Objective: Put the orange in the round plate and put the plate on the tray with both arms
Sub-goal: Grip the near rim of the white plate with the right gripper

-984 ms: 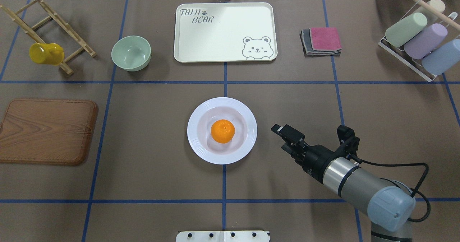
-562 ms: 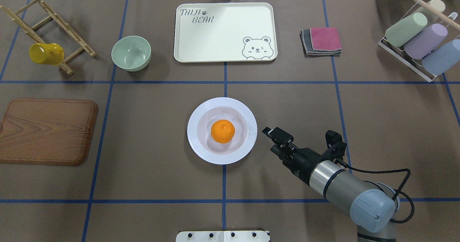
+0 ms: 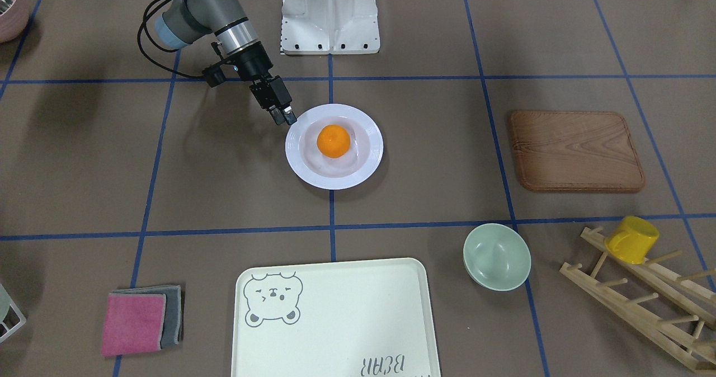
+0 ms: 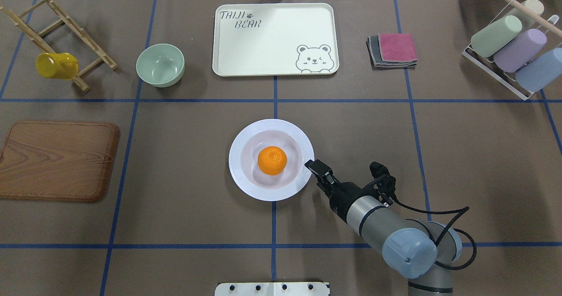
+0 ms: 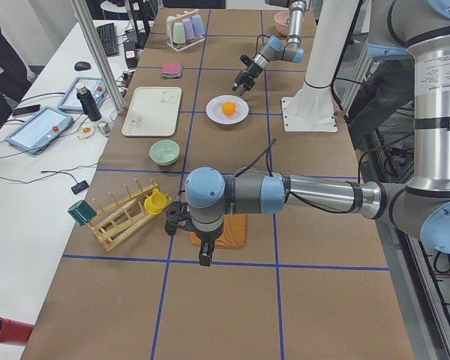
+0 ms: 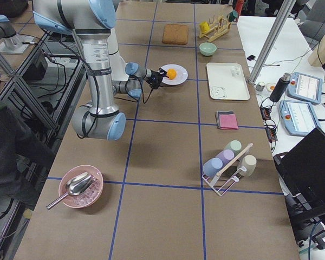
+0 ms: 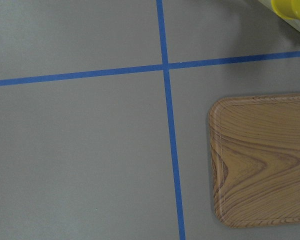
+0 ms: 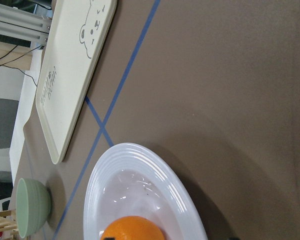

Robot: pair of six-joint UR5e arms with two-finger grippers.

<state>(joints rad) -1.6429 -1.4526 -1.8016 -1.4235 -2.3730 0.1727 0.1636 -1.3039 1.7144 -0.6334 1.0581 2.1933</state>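
White round plate [image 4: 246, 182], centre frame, holds orange [image 4: 272, 160]. Right gripper [image 4: 315, 167] has slid in from lower right to plate rim; open or closed, cannot tell. Rim grasp likely next; tray [image 4: 272, 37] top centre.

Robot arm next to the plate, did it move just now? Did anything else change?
The right end effector slid left, toward the round plate. Its tip now reaches the plate's right rim, but it has not visibly gripped it. The orange stays in the plate. The tray, green bowl and wooden board did not move.
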